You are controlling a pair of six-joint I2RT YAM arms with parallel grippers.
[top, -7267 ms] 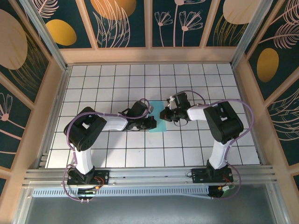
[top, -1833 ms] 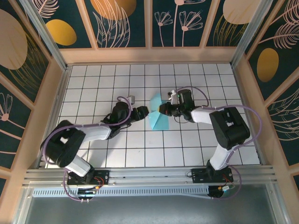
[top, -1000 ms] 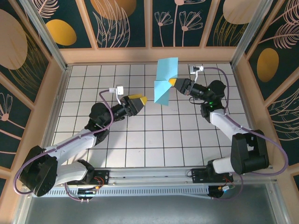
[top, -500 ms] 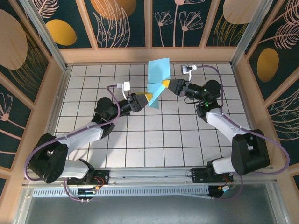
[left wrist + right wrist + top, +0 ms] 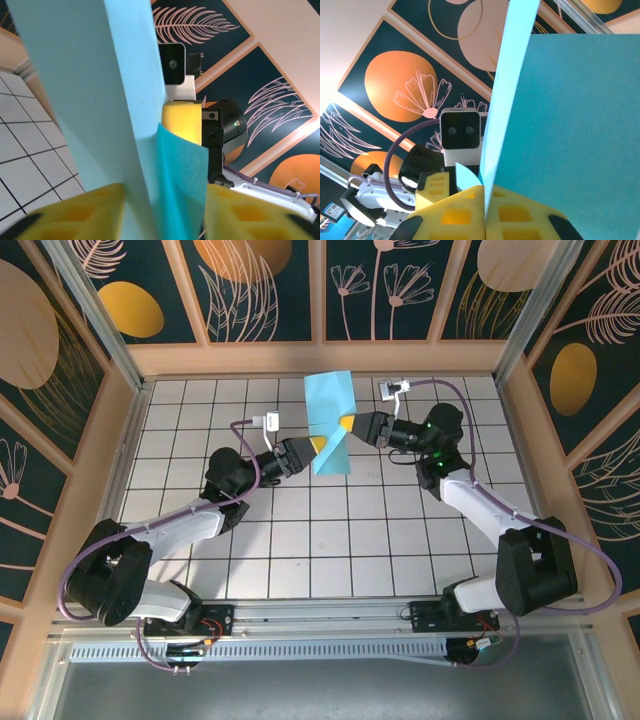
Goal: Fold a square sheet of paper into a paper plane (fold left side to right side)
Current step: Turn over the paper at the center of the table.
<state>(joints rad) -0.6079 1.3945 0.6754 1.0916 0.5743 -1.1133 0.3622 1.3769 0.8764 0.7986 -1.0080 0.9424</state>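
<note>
Above the table [image 5: 200,410], we see the sheet of paper [image 5: 326,400] lifted and only partly folded, the right gripper [image 5: 346,423] pinching it, the left gripper [image 5: 317,444] with jaws spread around its edge; we judge most folds remain.

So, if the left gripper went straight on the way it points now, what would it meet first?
The sheet of paper, standing between the left gripper's open fingers; just behind it, probably the right gripper holding it.
</note>
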